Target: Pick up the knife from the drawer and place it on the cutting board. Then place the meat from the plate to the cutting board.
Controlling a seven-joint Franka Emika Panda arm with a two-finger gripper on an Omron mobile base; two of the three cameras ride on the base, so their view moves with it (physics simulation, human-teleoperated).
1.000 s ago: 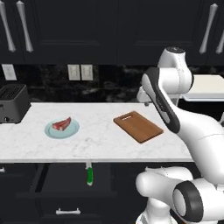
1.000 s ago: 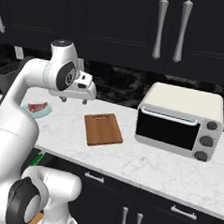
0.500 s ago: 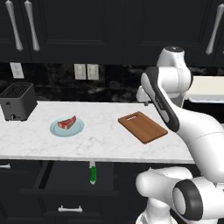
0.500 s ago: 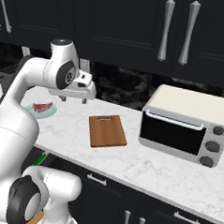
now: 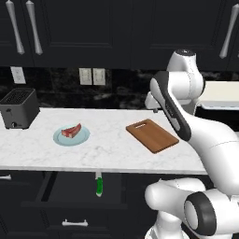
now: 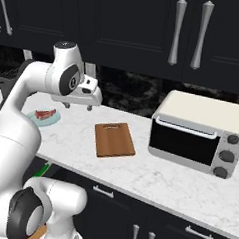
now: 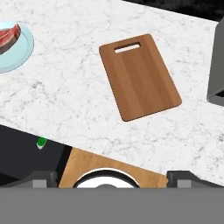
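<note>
- We see the knife point(image 5: 99, 185) low in the centre of the left base view, lying in the open drawer point(image 5: 70, 189) with its green handle toward the bottom of the frame.
- In the hand view, a spot of that green handle shows at the lower left, at the tabletop's edge.
- The meat point(image 5: 71, 130) sits on the plate point(image 5: 60, 138), left of centre on the white marble tabletop point(image 5: 107, 149).
- The cutting board point(image 5: 152, 135) lies flat and bare right of centre, well apart from the plate, its slot handle toward the wall.
- Our hand point(image 6: 78, 106) hangs above the tabletop between plate and board in the right base view, jaws spread wide, gripping nothing.
- A toaster point(image 5: 18, 108) stands at far left; a toaster oven point(image 6: 197, 132) sits right of the board.
</note>
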